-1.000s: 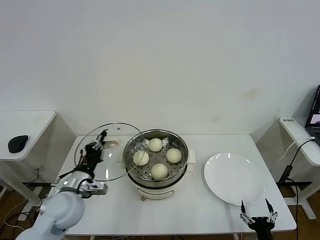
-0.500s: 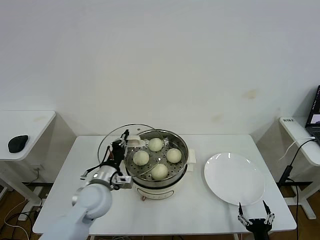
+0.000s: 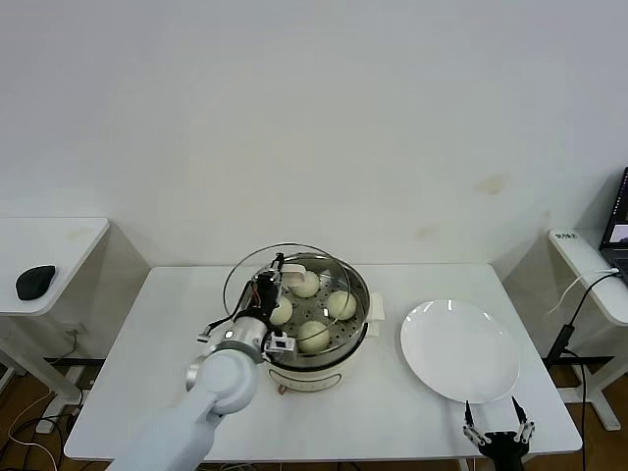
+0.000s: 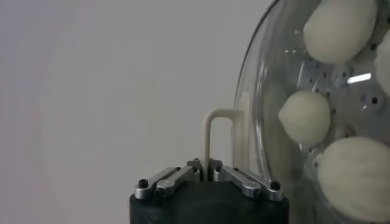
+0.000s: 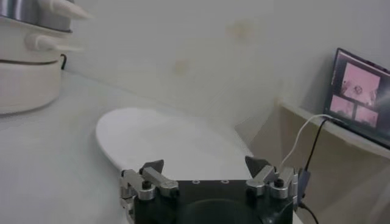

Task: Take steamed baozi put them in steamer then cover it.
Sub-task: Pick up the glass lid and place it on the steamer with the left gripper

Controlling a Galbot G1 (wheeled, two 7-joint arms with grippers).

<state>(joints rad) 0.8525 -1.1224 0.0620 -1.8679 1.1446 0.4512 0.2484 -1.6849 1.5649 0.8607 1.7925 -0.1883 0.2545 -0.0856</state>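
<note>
Cover (image 3: 287,278) in left end effector (image 3: 272,278), over steamer (image 3: 312,334).

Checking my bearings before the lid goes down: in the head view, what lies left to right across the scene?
Black mouse on the side table → left gripper, shut on the cover → steamer with the steamed baozi → white plate → right gripper, open at the table's near edge → laptop.

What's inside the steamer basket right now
Four steamed baozi sit on the perforated floor of the steamer. The left gripper holds the glass cover by its handle, tilted over the left side, so one bun is partly hidden.
</note>
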